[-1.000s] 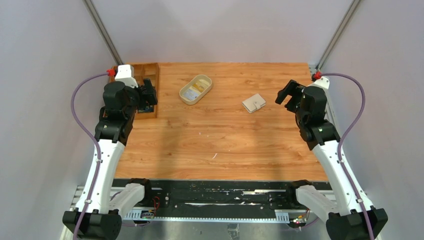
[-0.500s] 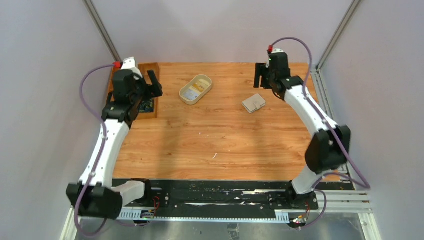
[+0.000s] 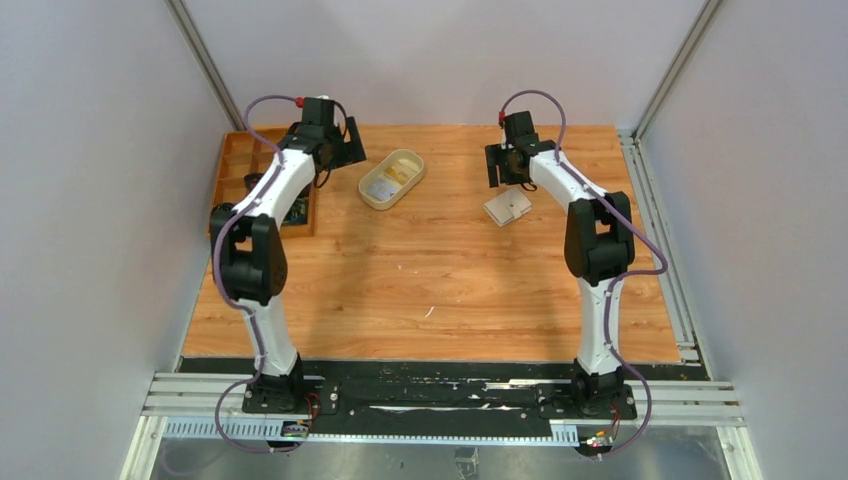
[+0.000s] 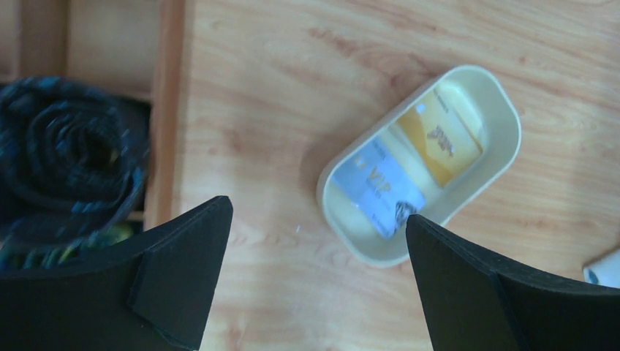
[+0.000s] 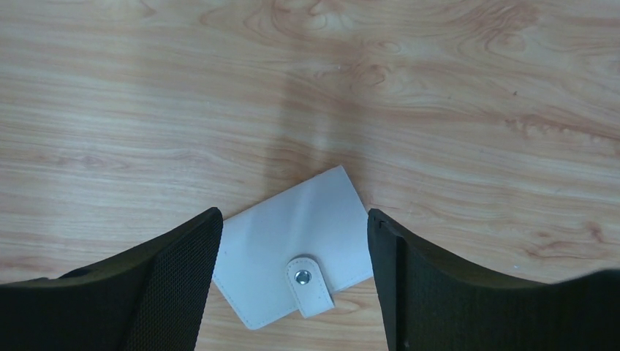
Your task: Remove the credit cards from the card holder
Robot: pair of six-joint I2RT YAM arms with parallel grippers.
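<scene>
The card holder (image 5: 292, 245) lies shut with its tab snapped, flat on the table (image 5: 439, 88), right of the middle, under the right gripper (image 5: 292, 219), whose jaws stand apart holding nothing. Two credit cards (image 4: 444, 135) lie in the oval tray (image 4: 504, 124) further left. The left gripper (image 4: 316, 216) hangs beside the tray, spread wide and empty

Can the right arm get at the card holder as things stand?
Probably yes. The right tool hangs open directly above the card holder, which lies flat and snapped shut on the table. Nothing covers it or crowds it, so a straight descent looks free.
</scene>
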